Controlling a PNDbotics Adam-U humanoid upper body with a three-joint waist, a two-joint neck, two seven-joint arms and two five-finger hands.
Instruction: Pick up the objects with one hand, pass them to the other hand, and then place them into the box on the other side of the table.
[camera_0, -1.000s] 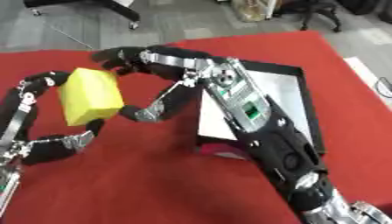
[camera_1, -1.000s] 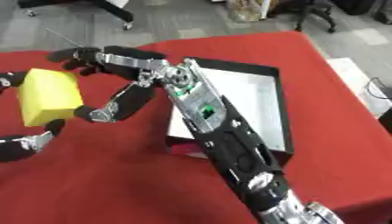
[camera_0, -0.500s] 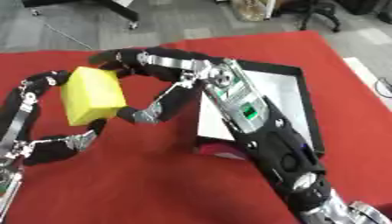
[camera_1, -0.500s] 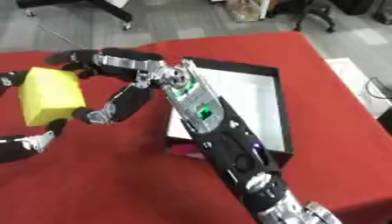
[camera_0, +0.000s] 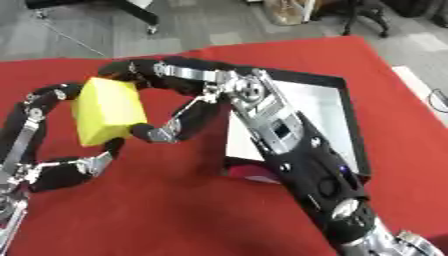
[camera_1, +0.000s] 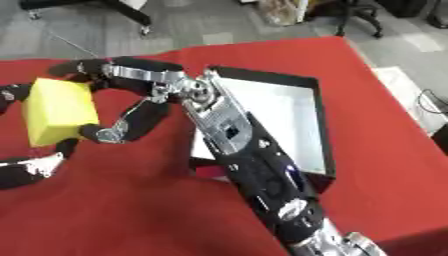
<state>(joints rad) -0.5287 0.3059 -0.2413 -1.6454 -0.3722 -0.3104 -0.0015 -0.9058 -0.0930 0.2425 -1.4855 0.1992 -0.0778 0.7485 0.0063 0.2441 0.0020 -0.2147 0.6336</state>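
Fingers of both the left hand (camera_0: 44, 150) and right hand (camera_0: 166, 107) curl around the yellow rectangular foam block (camera_0: 107, 110), at nine o'clock from the black-rimmed white box (camera_1: 289, 115).

Table cover (camera_0: 175, 210): red cloth, spread over the whole work surface.
Floor (camera_0: 219, 25): grey, beyond the far edge of the table.
Chair base (camera_0: 367, 20): dark legs, far right on the floor.
Brown thing (camera_0: 284, 10): far, centre-right, on the floor; too blurred to identify.
White strip (camera_0: 418, 92): at the right edge.
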